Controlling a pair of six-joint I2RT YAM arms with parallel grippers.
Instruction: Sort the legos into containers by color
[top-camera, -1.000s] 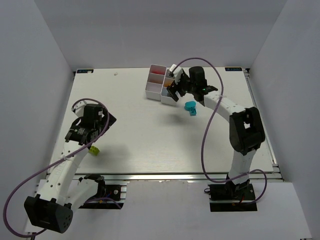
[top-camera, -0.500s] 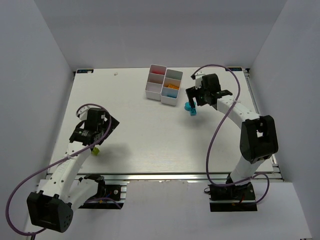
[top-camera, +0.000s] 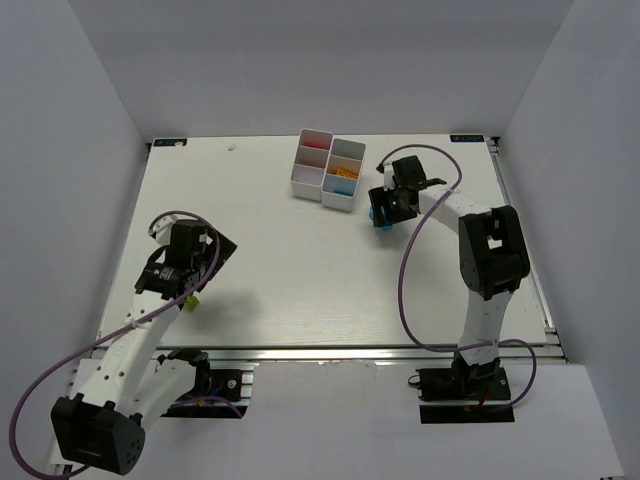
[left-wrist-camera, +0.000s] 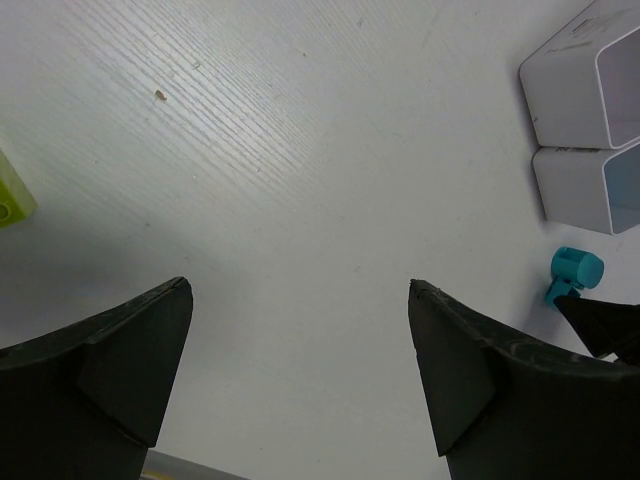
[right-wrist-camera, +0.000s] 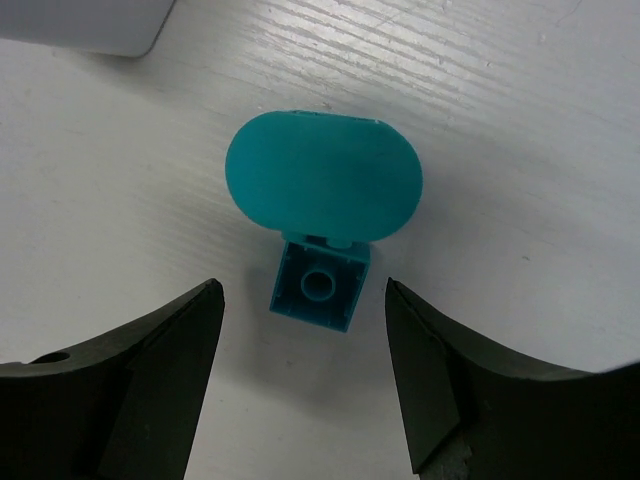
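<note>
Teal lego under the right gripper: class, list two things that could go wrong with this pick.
1. The jaws of the right gripper flank only the small square teal lego. The wide oval one sits beyond them, so a pinch there may bump that piece.
2. The lego lies off-centre, nearer one finger, so closing could push it sideways across the table.

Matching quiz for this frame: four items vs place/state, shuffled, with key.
Items:
1. cyan lego
2. lime lego
3. containers
4. left gripper

Place or state:
A. far part of the table
B. open, holding nothing
C. on the table, between the right gripper's spread fingers
D. near left, beside the left arm

Pairs: 1-C, 2-D, 3-A, 4-B
</note>
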